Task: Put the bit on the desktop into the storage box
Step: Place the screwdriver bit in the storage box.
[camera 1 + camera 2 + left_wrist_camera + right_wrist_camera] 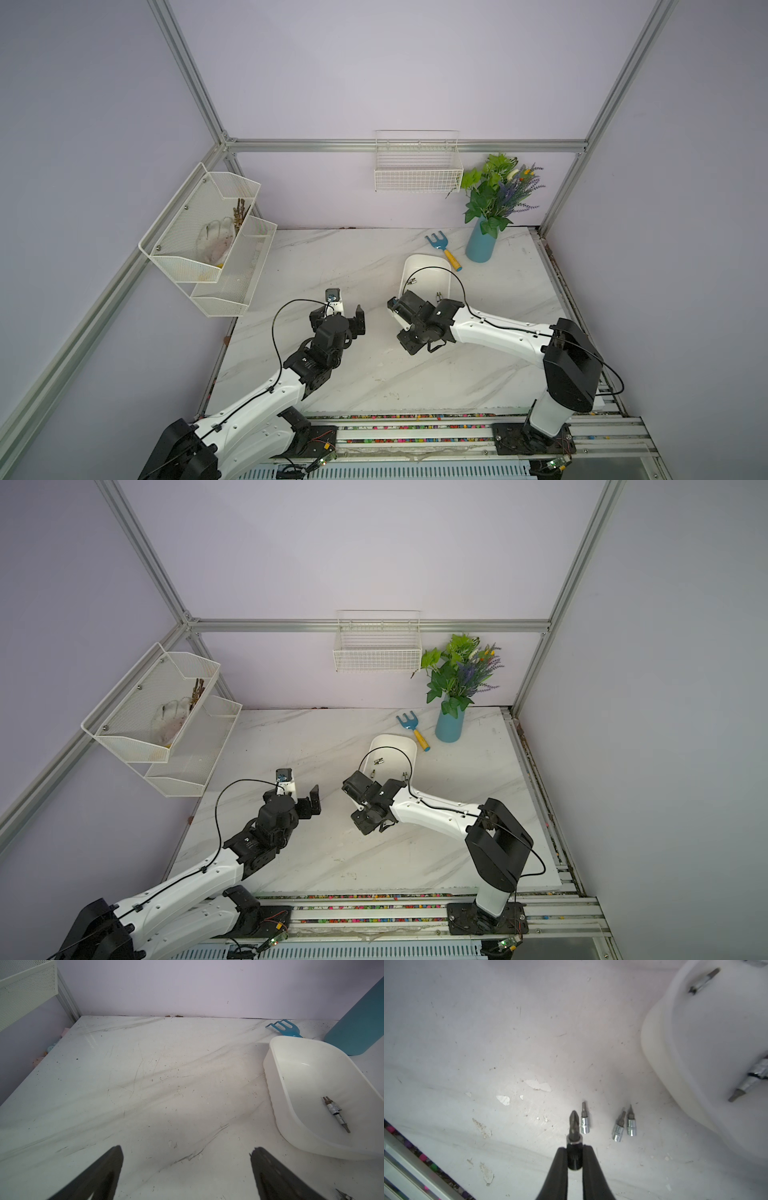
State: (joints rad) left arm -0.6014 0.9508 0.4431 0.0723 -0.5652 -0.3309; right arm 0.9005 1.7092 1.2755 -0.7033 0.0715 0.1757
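Black-fingered, the right pincer is pressed together on the dark knurled base of a grey cross-tipped screwdriver bit, which juts straight out past its fingertips. The bit's tip is held clear of the white marble-look bench.

Just beyond that pincer, three small silver socket bits lie on the bench. One single bit lies right beside the held bit's tip. A close pair lies a little further to the side, nearer the box.

Farther ahead of the right pincer stands the white rounded plastic storage box, with a few more silver bits lying on its floor.

The left pincer is spread wide with nothing between its fingers, over a bare, scuffed stretch of bench. The storage box lies ahead of it and off to the robot's right.

Past the box, far from both pincers, a blue toy rake with a yellow handle lies beside a blue vase of green and purple flowers. On the back wall hangs a white wire grid basket. A white mesh two-tier rack hangs on the side wall beyond the left pincer.
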